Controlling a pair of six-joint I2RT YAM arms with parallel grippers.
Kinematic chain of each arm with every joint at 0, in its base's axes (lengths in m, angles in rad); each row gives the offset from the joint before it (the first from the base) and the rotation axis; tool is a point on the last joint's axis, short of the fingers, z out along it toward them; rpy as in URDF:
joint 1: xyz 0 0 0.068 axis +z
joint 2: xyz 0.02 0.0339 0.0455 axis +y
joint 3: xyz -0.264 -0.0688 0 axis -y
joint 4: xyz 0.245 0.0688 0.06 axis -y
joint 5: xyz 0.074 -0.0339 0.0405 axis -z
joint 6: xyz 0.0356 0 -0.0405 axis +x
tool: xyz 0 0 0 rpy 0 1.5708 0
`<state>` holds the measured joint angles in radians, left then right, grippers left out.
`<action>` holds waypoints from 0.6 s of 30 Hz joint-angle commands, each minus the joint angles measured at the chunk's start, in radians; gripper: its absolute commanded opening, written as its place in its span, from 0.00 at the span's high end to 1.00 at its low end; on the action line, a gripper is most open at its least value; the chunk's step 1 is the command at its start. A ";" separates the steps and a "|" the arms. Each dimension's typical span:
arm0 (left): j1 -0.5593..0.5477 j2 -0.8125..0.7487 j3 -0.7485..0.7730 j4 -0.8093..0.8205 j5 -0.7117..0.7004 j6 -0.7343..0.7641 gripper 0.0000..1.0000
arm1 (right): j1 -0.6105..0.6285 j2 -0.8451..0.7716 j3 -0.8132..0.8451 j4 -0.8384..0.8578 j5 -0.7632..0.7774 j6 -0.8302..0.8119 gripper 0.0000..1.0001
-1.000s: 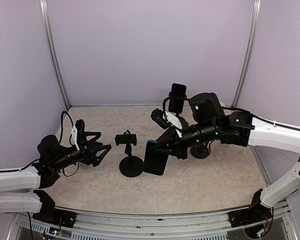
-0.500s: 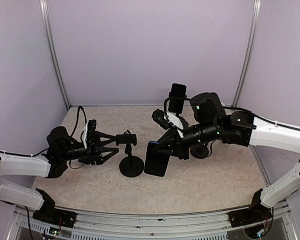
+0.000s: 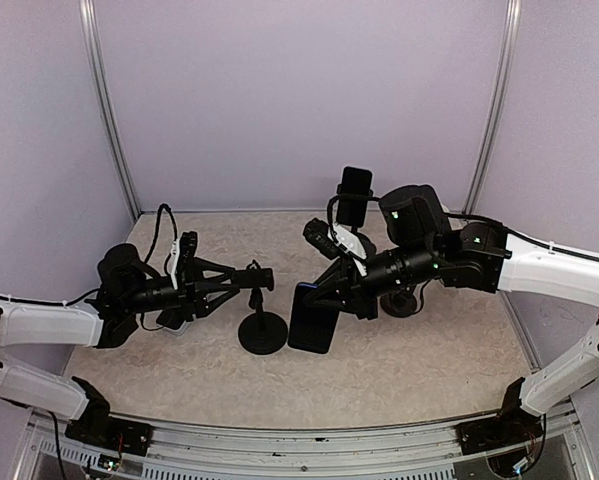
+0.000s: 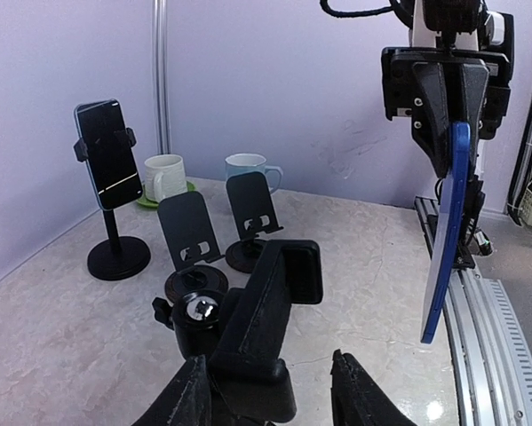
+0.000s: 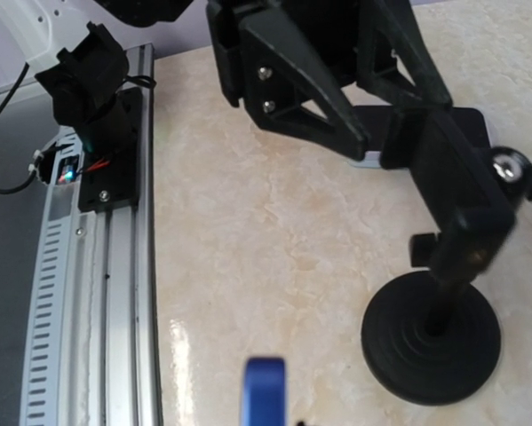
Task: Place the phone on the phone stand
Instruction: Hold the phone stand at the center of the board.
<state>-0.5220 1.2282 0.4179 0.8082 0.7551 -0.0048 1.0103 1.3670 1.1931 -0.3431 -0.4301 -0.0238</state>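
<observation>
The right pincer (image 3: pixel 324 291) is clamped on the top end of the slim, dark-faced phone with the blue edge (image 3: pixel 312 318). The phone hangs upright, just to the right of the black phone stand with the round base (image 3: pixel 262 334), and the two are not touching. From the left wrist view its lower end looks clear of the beige marbled table (image 3: pixel 409 365), though I can't be certain.

The left pincer (image 3: pixel 234 281) reaches in level from the other side with its fingers parted. The stand's clamp head (image 4: pixel 267 319) sits between them, with a gap showing beside one finger.

Toward the back wall another black stand on a pole carries a second dark phone (image 4: pixel 106 153). Near it are a white mug (image 4: pixel 165 176), a pale blue mug (image 4: pixel 248 168) and two small black folding stands (image 4: pixel 191 238).
</observation>
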 commanded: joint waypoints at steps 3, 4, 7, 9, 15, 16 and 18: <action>0.008 0.009 0.030 -0.059 -0.061 0.030 0.55 | -0.007 -0.022 0.010 0.043 -0.022 0.013 1.00; 0.008 0.008 0.029 -0.062 -0.067 0.033 0.56 | -0.008 -0.022 0.011 0.044 -0.022 0.014 1.00; 0.007 0.006 0.024 -0.058 -0.077 0.034 0.59 | -0.009 -0.018 0.012 0.046 -0.022 0.014 1.00; 0.008 0.007 0.026 -0.057 -0.077 0.033 0.60 | -0.007 -0.014 0.012 0.047 -0.025 0.015 1.00; 0.006 0.014 0.035 -0.056 -0.064 0.036 0.64 | -0.008 0.001 0.025 0.042 -0.031 0.013 1.00; 0.007 0.015 0.036 -0.058 -0.063 0.037 0.65 | -0.007 0.001 0.028 0.042 -0.032 0.013 1.00; 0.007 0.019 0.038 -0.058 -0.060 0.037 0.68 | -0.007 0.004 0.030 0.041 -0.030 0.012 1.00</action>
<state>-0.5220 1.2331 0.4187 0.7582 0.6945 0.0132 1.0100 1.3708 1.1931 -0.3435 -0.4377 -0.0174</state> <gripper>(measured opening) 0.345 0.107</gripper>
